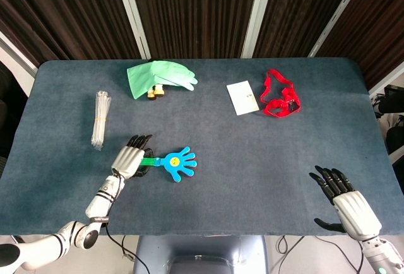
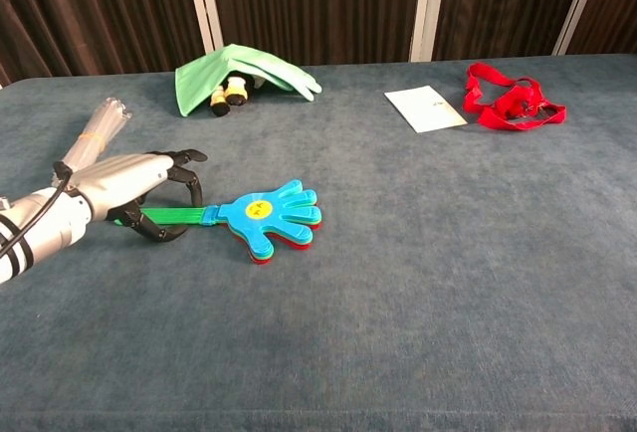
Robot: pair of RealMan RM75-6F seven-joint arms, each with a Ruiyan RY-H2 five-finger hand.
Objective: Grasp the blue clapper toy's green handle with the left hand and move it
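Observation:
The blue clapper toy (image 1: 178, 162) (image 2: 271, 213) lies flat on the table, left of centre, its green handle (image 1: 149, 161) (image 2: 179, 215) pointing left. My left hand (image 1: 128, 158) (image 2: 124, 181) is low over the handle's end. Its fingers arch over the far side and the thumb curls on the near side, so the handle runs between them. A gap still shows around the handle. My right hand (image 1: 346, 203) hovers at the near right edge of the table with fingers spread and nothing in it; the chest view does not show it.
A green glove (image 1: 158, 77) (image 2: 239, 69) covers small bottles (image 2: 227, 94) at the back left. A bundle of clear sticks (image 1: 100, 119) (image 2: 95, 131) lies just beyond my left hand. A white card (image 1: 242, 97) and a red strap (image 1: 280, 97) lie at the back right.

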